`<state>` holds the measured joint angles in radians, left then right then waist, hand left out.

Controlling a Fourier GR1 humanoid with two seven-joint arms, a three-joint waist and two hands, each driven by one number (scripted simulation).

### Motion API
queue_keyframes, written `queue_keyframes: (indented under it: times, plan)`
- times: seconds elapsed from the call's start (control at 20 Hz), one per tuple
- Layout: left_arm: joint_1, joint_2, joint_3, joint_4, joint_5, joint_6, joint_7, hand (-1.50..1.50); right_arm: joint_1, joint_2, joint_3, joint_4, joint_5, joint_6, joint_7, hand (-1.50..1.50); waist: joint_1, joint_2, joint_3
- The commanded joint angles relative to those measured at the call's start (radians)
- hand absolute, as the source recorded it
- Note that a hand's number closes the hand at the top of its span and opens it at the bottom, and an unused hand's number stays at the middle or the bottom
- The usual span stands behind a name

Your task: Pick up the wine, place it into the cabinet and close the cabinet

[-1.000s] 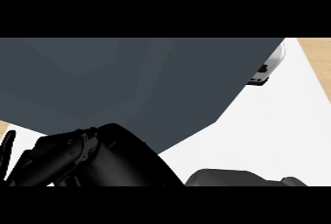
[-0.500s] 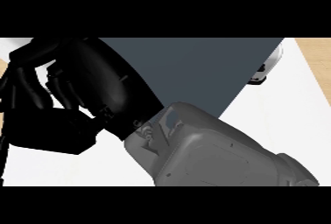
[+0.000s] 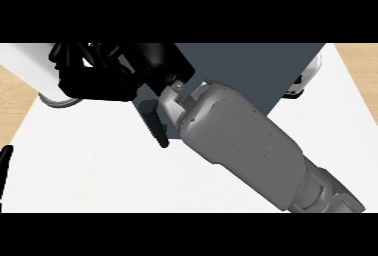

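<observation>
No wine bottle shows in the head view. The dark grey cabinet (image 3: 251, 65) stands at the top centre of the white counter (image 3: 96, 170). A narrow black bar (image 3: 153, 124), seemingly its door's edge or handle, hangs down at its lower left corner. My right forearm (image 3: 244, 145) runs from the lower right up to my right hand (image 3: 140, 67), which lies against the cabinet's left front corner. Its fingers (image 3: 77, 52) look relaxed, with nothing seen between them. Only a black sliver of my left hand (image 3: 6, 161) shows at the left edge.
A white object (image 3: 304, 82) stands just right of the cabinet. A grey rounded rim (image 3: 63, 102) peeks out under my right hand at the left. Wooden floor shows past both sides of the counter.
My right hand rose from the lower left to the top, at the cabinet's left corner. The dark panel that filled most of the view has drawn back to the top centre.
</observation>
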<state>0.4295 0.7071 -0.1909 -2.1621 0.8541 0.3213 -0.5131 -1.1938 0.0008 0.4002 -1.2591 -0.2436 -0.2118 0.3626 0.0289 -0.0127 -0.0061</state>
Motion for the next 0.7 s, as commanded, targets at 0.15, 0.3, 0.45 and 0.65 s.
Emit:
queue_keyframes:
  times: [0.15, 0.3, 0.45, 0.65]
  plan:
    - [-0.010, -0.020, -0.010, -0.006, -0.015, -0.005, 0.012, -1.50, 0.019, -0.089, -0.080, 0.189, -0.002, 0.067, -0.139, 1.50, -0.004, 0.024, 0.006]
    - [-0.049, -0.002, 0.032, 0.020, -0.001, 0.001, 0.036, -1.50, -0.011, -0.081, -0.065, 0.221, 0.030, 0.044, -0.168, 1.50, -0.009, 0.026, 0.005]
    - [-0.041, -0.030, -0.008, 0.029, -0.022, -0.007, 0.015, -1.50, -0.024, -0.090, -0.044, 0.257, 0.048, 0.041, -0.188, 1.50, -0.012, 0.024, 0.004]
    - [-0.028, -0.039, -0.017, 0.015, -0.026, 0.003, 0.018, -1.50, -0.018, -0.125, -0.058, 0.274, 0.033, 0.075, -0.226, 1.50, -0.016, 0.022, 0.005]
